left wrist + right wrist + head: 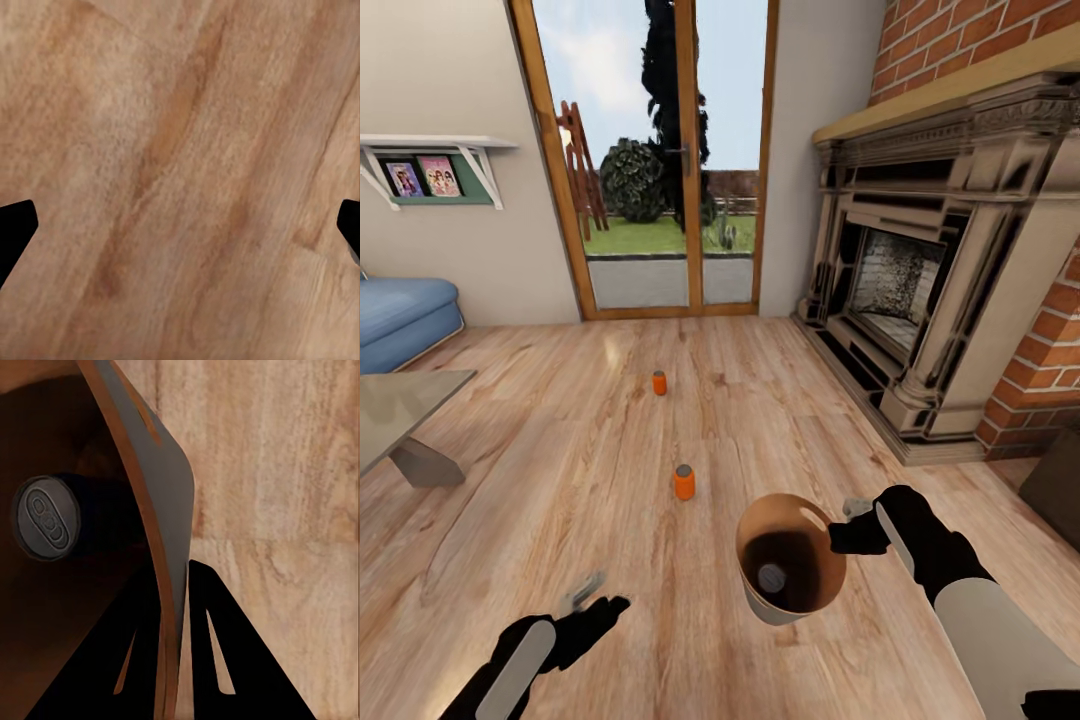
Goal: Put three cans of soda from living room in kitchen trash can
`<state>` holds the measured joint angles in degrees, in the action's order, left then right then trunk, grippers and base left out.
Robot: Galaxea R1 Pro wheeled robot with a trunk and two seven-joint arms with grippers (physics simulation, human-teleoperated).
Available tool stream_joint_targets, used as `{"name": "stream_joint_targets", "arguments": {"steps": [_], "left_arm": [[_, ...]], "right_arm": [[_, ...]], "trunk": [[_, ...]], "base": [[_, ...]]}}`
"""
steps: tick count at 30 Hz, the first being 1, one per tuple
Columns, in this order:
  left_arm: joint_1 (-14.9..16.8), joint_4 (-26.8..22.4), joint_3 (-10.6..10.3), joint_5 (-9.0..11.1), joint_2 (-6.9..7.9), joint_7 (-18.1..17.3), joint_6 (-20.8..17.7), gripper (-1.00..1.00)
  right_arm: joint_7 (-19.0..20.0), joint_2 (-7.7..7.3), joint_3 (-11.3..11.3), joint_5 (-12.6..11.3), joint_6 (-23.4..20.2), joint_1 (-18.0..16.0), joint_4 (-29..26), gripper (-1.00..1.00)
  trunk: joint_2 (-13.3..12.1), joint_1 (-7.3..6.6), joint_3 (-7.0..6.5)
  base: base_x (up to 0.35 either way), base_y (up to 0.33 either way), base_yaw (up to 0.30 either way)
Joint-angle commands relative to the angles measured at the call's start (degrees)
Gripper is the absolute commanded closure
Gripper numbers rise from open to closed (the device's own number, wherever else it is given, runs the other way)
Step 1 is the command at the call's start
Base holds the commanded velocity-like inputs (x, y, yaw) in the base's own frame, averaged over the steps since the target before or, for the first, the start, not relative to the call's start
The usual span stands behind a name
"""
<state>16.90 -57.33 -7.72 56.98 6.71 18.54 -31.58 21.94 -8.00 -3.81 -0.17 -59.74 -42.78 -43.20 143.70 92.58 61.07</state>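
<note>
Right black gripper (pixel 847 522) is clamped on the rim of the small tapered bin (pixel 785 602) — grey outside, tan-brown inside — with one finger (pixel 116 660) inside the wall and the other outside, as the right wrist view shows. Bin is held off the floor, mouth tilted toward the camera. Inside it lies the dark blue drink can with a silver top (pixel 771 576), seen end-on in the right wrist view (pixel 46 516).

Left black gripper (pixel 592 598) hangs low over the warm wood plank floor (pixel 560 480), its fingers spread wide with nothing between them; the left wrist view shows bare planks (pixel 180 180) between the fingertips.

Two small orange cylindrical cans stand upright on the floor: nearer one (pixel 684 482) just ahead of the bin, farther one (pixel 659 383) beyond it toward the wood-framed glass doors (pixel 660 160).

Room — brick and carved-stone fireplace (pixel 940 260) at right, blue sofa (pixel 400 315) and grey-topped low table (pixel 405 405) at left, white wall shelf with pictures (pixel 435 165) above the sofa.
</note>
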Motion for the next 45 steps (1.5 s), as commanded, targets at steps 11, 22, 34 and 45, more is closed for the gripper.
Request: {"name": "stream_joint_targets", "arguments": {"steps": [11, 22, 34, 45], "left_arm": [[-0.02, 1.59, -0.55, -3.58, -1.13, -0.52, 3.61, -1.0], [-0.02, 1.69, -0.54, -4.3, -1.43, -0.46, 3.63, -1.0], [-0.02, 2.55, -0.51, -4.35, -1.59, -0.43, 3.63, -1.0], [0.4, 4.98, -0.38, -6.91, -2.72, -0.35, 3.66, -1.0]], "right_arm": [[0.42, -0.11, 0.29, -1.55, 1.49, -0.02, -0.05, 1.0], [0.38, -0.17, 0.36, -1.49, 1.32, -0.02, -0.05, 1.0], [0.38, -0.27, 0.42, -1.41, -0.26, -0.02, -0.31, 1.0], [0.38, -0.33, 0.38, -1.33, -0.26, -0.02, -1.85, 1.0]], "trunk": [[0.0, -0.01, -0.04], [0.0, -0.01, -0.04], [0.0, -0.01, -0.04], [0.0, -0.01, -0.04]], "base": [[0.155, 0.036, -0.008], [0.344, 0.004, 0.0], [0.346, 0.0, 0.0], [0.347, -0.031, 0.0]]}}
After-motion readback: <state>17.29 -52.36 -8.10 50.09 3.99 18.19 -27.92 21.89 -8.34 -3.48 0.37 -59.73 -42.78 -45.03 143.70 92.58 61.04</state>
